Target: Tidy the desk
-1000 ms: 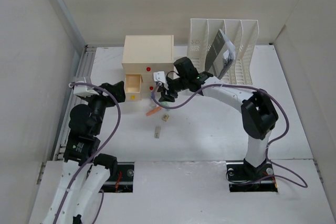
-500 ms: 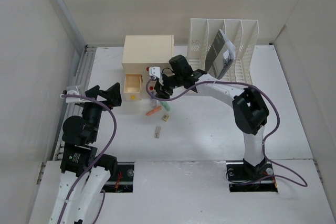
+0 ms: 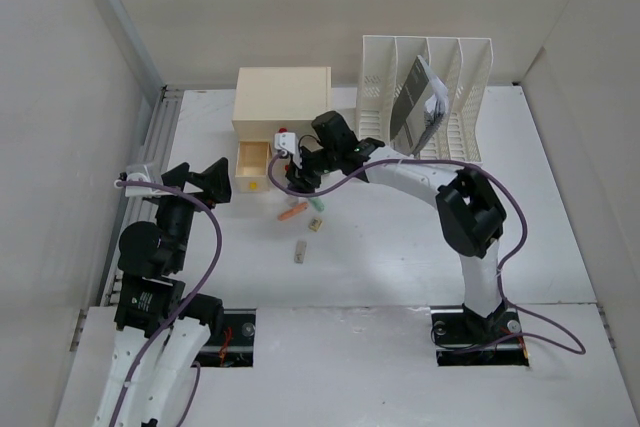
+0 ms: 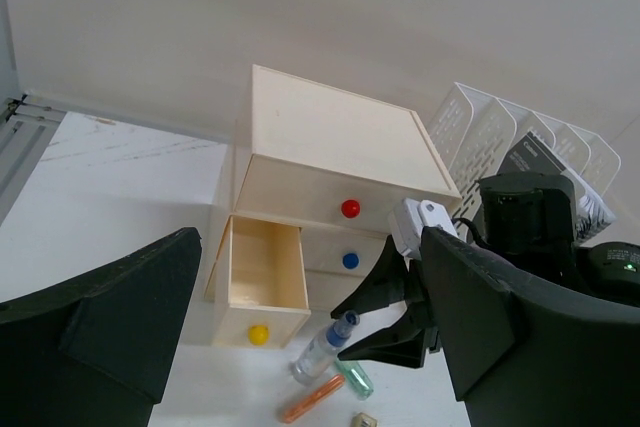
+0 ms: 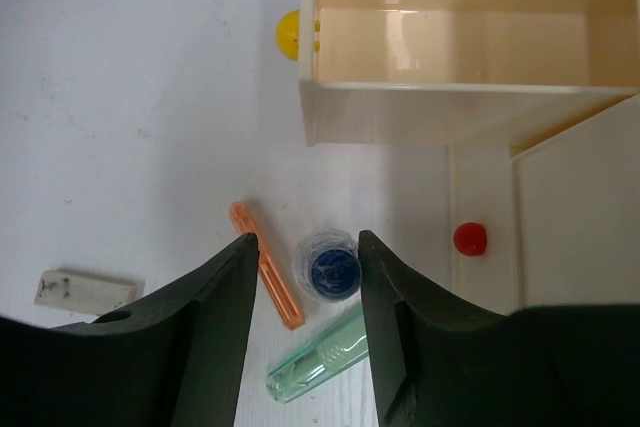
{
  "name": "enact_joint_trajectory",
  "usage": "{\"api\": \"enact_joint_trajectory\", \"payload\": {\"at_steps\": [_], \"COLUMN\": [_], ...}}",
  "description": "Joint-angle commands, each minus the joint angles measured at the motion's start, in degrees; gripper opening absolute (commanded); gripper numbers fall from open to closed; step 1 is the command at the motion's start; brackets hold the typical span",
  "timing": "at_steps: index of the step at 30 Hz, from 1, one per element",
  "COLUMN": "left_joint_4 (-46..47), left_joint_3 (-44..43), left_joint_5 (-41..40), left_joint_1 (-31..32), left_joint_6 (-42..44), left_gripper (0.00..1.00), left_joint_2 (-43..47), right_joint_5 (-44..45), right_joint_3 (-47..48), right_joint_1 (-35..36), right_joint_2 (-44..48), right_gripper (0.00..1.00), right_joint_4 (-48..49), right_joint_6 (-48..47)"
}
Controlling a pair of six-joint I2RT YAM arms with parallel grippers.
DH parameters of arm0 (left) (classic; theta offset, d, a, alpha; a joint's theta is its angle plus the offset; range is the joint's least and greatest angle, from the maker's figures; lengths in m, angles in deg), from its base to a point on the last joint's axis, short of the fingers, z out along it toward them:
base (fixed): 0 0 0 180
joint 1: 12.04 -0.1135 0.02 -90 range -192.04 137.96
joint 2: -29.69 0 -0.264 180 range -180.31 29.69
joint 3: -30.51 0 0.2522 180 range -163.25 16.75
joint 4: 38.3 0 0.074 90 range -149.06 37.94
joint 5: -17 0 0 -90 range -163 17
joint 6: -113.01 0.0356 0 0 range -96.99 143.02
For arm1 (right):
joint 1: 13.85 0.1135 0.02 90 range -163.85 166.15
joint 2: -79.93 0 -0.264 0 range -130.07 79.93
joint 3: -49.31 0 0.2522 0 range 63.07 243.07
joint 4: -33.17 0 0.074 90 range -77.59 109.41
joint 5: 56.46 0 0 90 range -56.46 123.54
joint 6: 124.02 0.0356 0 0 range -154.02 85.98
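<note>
Tidying looks barely begun to me. The desk (image 3: 400, 247) stretches out under both arms, with a scatter of small things lying loose right beneath the right gripper (image 5: 307, 247). The yellow-knobbed drawer (image 5: 450, 37) just ahead of its fingertips stands pulled out, and I see nothing inside it. That gripper's jaws are spread to either side of a blue-capped bottle (image 5: 331, 272), with a gap on just one side, so it grasps nothing. An orange pen (image 5: 266, 279) lies on the desk below the fingers. A green tube (image 5: 318, 367) sits just back from the bottle, toward the wrist, and I cannot say whether they touch. A pale eraser-like block (image 5: 85, 289) rests further out to the side. All of these, I'd guess, have yet to go into the drawer. The pen and tube crowd the bottle, so closing on it could nudge them. The left gripper (image 3: 200, 179) hangs well off to the side, fingers wide and empty, facing the drawer box (image 4: 330, 157). Well behind the right wrist, a file rack (image 3: 450, 67) already holds a booklet (image 3: 418, 107).
</note>
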Motion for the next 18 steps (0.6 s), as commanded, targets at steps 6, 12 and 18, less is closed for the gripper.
{"api": "enact_joint_trajectory", "payload": {"at_steps": [6,12,18], "left_joint_4": [2.9,2.9,2.9], "left_joint_3": [-0.1,-0.1,-0.1], "left_joint_5": [0.9,0.9,0.9], "left_joint_1": [-0.1,-0.1,-0.1], "left_joint_6": [0.8,0.3,0.3], "left_gripper": [0.9,0.9,0.9], "left_joint_2": [0.8,0.8,0.8], "right_joint_5": [2.9,4.2,5.4], "right_joint_3": [2.7,2.7,2.2], "right_joint_1": [0.4,0.4,0.4], "right_joint_2": [-0.6,-0.6,-1.1], "right_gripper": [0.48,0.48,0.48], "right_joint_4": [3.1,3.6,3.6], "right_joint_6": [2.0,2.0,2.0]}}
